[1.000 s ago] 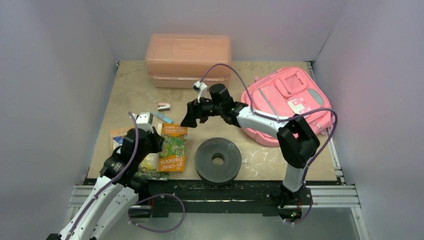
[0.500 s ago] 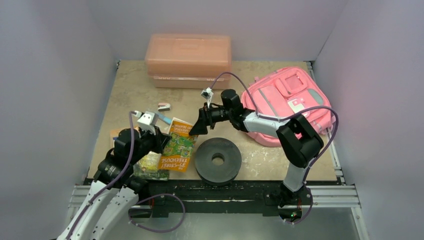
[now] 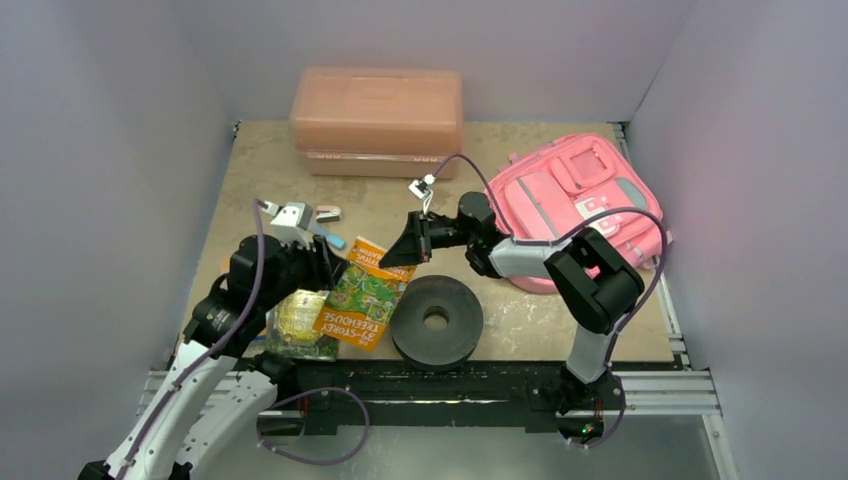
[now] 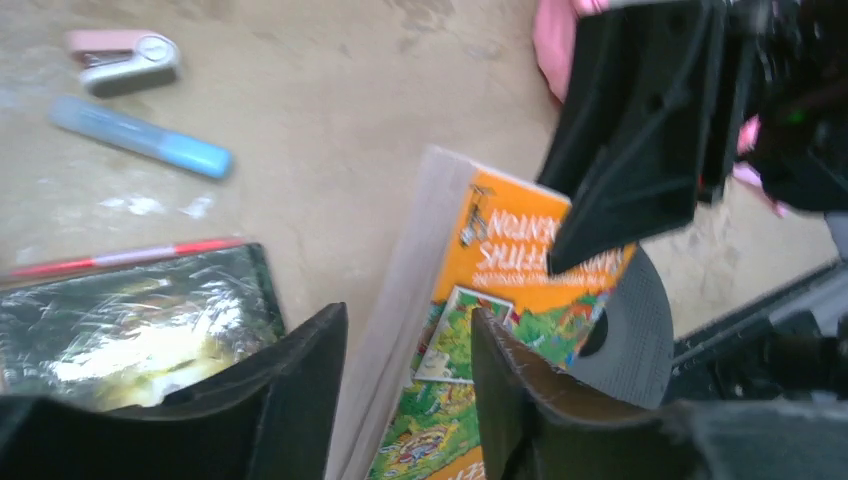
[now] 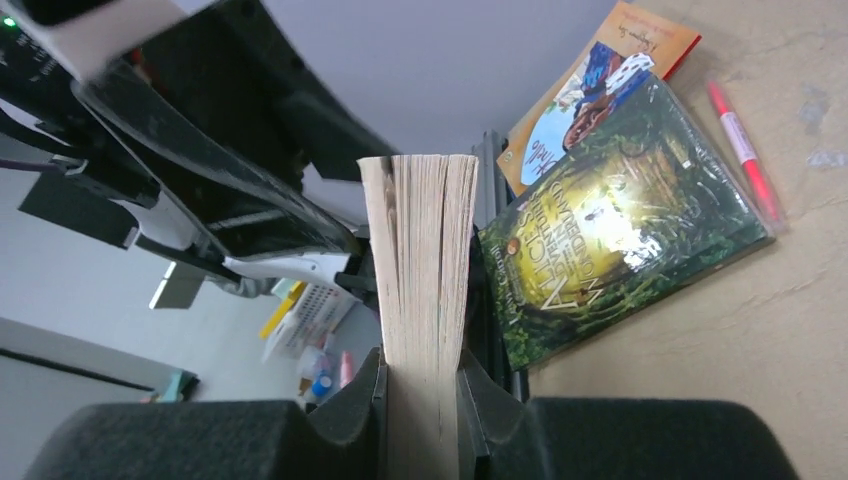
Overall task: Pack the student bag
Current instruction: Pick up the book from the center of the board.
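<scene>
The student bag (image 3: 580,195) lies flat near the right edge of the desk (image 3: 270,170); only my right gripper (image 5: 420,375) clamps the orange book (image 3: 362,295).

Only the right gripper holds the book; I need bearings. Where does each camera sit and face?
Top external: above, behind the bases, facing down at the table; only the right gripper holds the book.
Left wrist: on that arm, facing the right gripper past its own fingers.
Right wrist: on that arm, facing the left gripper past its own fingers, book edge-on.
All three share the book.
</scene>
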